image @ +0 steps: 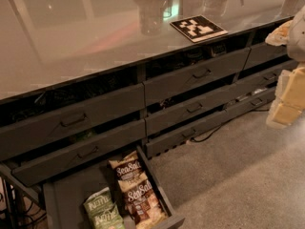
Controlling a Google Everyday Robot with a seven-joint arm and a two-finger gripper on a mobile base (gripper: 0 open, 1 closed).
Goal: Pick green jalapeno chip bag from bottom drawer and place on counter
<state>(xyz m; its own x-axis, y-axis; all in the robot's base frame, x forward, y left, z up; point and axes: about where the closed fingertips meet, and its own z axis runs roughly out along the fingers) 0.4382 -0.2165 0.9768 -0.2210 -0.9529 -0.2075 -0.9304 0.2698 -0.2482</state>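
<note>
Green jalapeno chip bag [97, 203]: seen lying in the bottom drawer, toward its front left, with the white "Kettle" lettering turned upward; it is kept well apart from the gripper.
Second green bag [109, 219]: laid just in front of the first and touching it, partly cut off by the lower edge of the view.
Sea Salt bags [127, 168]: two brown-and-cream bags are set in a row along the drawer's right wall, one overlapping the other, just beside the green pair.
Bottom drawer [154, 176]: pulled out well beyond the fronts above it, so that its contents are seen from above.
Counter [86, 37]: a glossy grey-beige top is spread across the upper part of the view, with light reflected in it.
Pattern tag [198, 28]: a black-and-white square tag is laid flat on the counter, near its front edge and toward the right.
Upper drawers [195, 75]: grey fronts with bar handles are stacked under the counter, several left slightly ajar.
Cable [209, 133]: a dark cable is trailed over the floor below the right-hand drawers.
Gripper [287, 100]: found at the right edge of the view, partly cut off, held in the air in front of the right-hand drawers and above counter height; whether it is spread or closed cannot be told.
</note>
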